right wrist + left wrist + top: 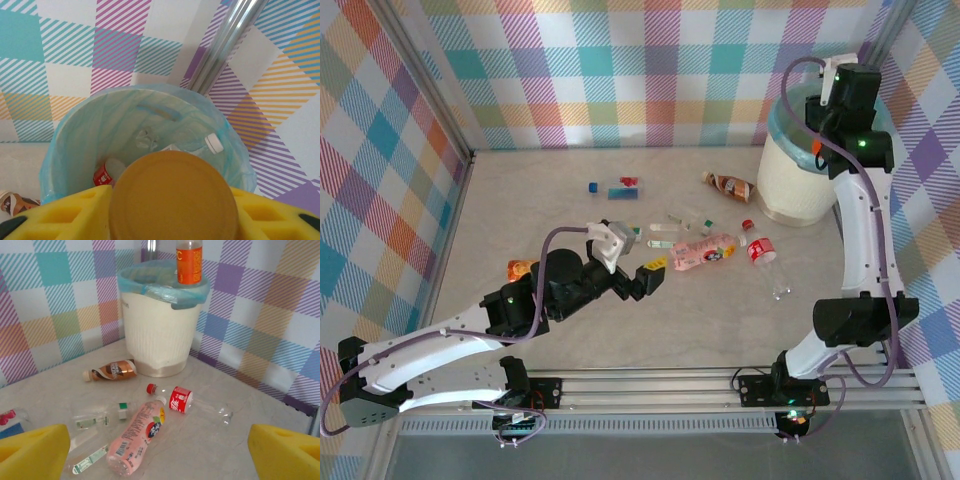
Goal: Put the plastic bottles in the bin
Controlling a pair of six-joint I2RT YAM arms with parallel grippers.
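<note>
My right gripper [823,128] hangs over the bin [800,190], opening around an upright orange bottle [172,200] whose base sits between the yellow pads [60,215]. That orange bottle [189,262] stands above the teal-lined rim of the bin [160,335]. Inside the bin [75,145] lie a red-label bottle [104,174] and a white-capped clear one [214,142]. My left gripper [645,278] is open and high over the table, facing a pink bottle [137,437], [703,252]. A clear red-label bottle [181,399], [764,255] lies beside it.
A brown bottle [730,185], [112,370] lies at the bin's foot. Clear green-capped bottles [670,228], [97,419] lie left of the pink one. A blue-capped bottle with a red and blue label sits farther back. Another orange bottle [520,267] lies by the left arm. Checked walls enclose the table.
</note>
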